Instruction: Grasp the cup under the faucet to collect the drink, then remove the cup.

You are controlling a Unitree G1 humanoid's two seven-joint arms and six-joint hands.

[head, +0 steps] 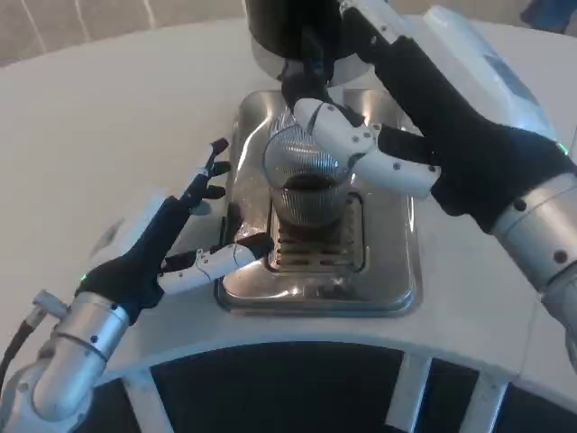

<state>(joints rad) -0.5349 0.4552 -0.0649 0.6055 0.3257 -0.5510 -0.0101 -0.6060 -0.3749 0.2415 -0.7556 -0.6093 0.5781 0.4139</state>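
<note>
Right hand [365, 144] open above cup [306, 176] – on drip tray [397, 289]

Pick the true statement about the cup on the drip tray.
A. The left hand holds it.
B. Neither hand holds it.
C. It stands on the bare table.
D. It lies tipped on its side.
B: neither hand holds the upright cup, which stands on the drip tray; the left hand holds nothing.

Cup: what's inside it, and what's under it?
The cup holds dark liquid. Under it lies the slotted grate of the steel drip tray; the cup's base hides the grate beneath.
</note>
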